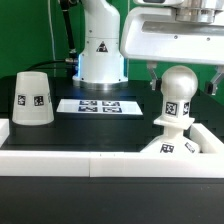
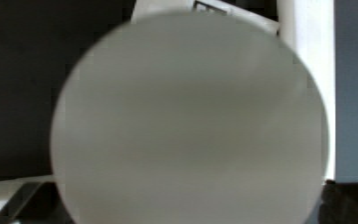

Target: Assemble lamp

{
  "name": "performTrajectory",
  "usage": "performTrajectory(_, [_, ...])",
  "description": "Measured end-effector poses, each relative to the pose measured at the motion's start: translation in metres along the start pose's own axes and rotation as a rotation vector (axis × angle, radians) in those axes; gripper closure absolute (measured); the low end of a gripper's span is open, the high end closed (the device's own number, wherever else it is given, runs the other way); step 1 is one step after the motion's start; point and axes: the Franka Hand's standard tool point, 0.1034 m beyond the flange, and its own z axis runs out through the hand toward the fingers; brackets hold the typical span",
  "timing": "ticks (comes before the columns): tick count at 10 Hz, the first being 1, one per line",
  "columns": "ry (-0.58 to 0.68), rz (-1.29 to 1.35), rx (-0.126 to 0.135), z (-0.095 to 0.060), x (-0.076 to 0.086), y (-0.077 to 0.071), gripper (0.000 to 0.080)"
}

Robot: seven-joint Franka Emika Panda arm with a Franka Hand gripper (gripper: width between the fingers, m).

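Note:
The ball-shaped bulb [image 1: 178, 96] stands upright on the low base block [image 1: 176, 146] at the exterior view's right. My gripper [image 1: 181, 79] hangs right over the bulb, open, with one finger on each side of the ball's top and a small gap to it. In the wrist view the bulb [image 2: 190, 110] fills nearly the whole picture as a pale oval, and the dark fingertips [image 2: 23, 204] show only at the corners beside it. The cone shade [image 1: 33, 98] stands apart at the exterior view's left, wide end down.
The marker board [image 1: 98, 104] lies flat on the black table before the white robot pedestal [image 1: 100, 50]. A low white wall [image 1: 90, 160] borders the table along the front and sides, close to the base block.

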Motion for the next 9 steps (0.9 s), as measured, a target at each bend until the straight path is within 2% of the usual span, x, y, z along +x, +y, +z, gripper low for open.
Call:
performTrajectory(2, [0.000, 0.000, 0.000, 0.000, 0.000, 0.000, 0.0101])
performTrajectory(3, [0.012, -0.033, 0.002, -0.005, -0.001, -0.002, 0.0101])
performTrajectory(4, [0.047, -0.045, 0.015, -0.016, -0.012, -0.002, 0.0100])
performTrajectory(5, [0.073, -0.050, 0.026, -0.021, -0.032, 0.000, 0.0100])
performTrajectory(7, [0.097, -0.054, 0.038, -0.027, -0.066, 0.019, 0.0100])
performTrajectory(8, [0.097, -0.053, 0.035, -0.028, -0.079, 0.036, 0.0100])
performTrajectory(9, [0.090, -0.066, 0.039, -0.028, -0.083, 0.053, 0.0100])
